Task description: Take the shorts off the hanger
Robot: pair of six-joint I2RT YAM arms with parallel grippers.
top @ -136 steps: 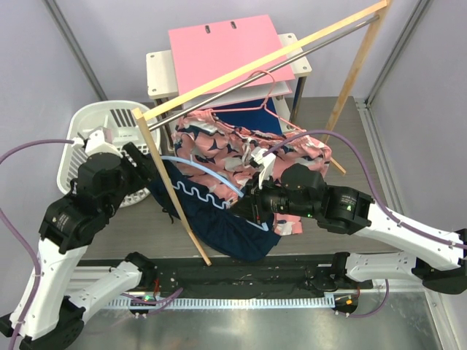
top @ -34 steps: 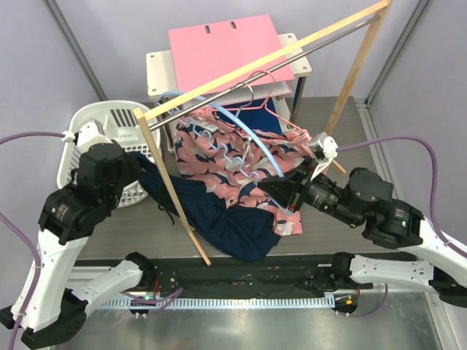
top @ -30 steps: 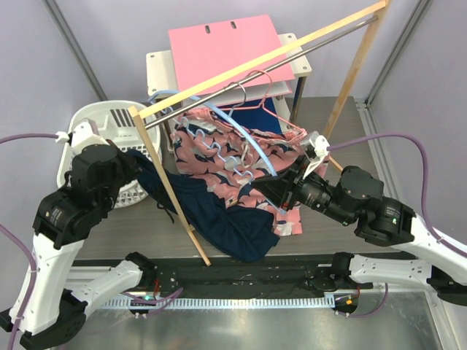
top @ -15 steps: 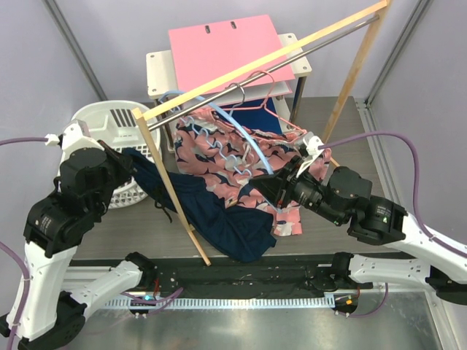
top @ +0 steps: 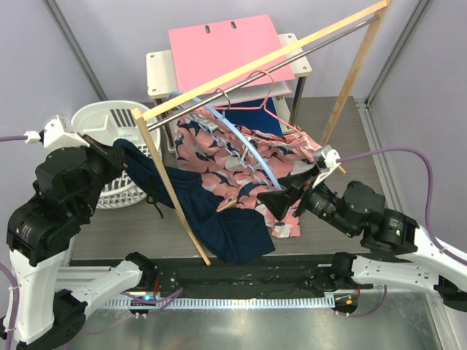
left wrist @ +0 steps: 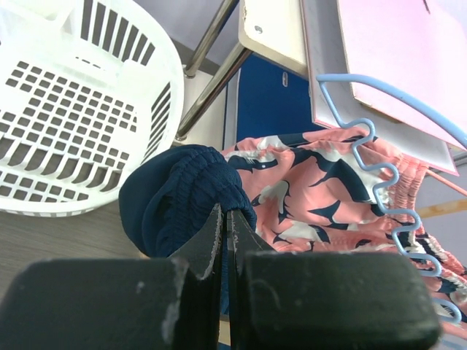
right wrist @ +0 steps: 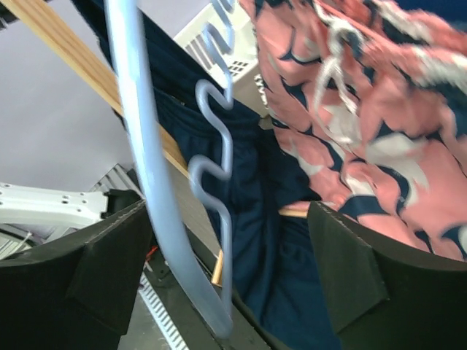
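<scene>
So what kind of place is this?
Probably a robot test lab, not a home: robot arms at a table, a wooden clothes rail with shorts, and a white laundry basket.

This is a robotics lab test cell: a white-and-black left arm (top: 51, 219) and right arm (top: 379, 222), trailing purple cables (top: 387, 150), are bolted to a black rail (top: 241, 275) at the near edge of a grey desk (top: 365, 146), with a bare metal plate (top: 241, 328) below. Plain pale walls (top: 124, 36) and slanted metal posts (top: 76, 55) box the space in. The household things are set out like props: shorts (top: 211, 164) on a crude wooden rack (top: 169, 179), a white basket (top: 95, 120), and a pink board (top: 219, 47) on a small white stand (top: 155, 73).
</scene>
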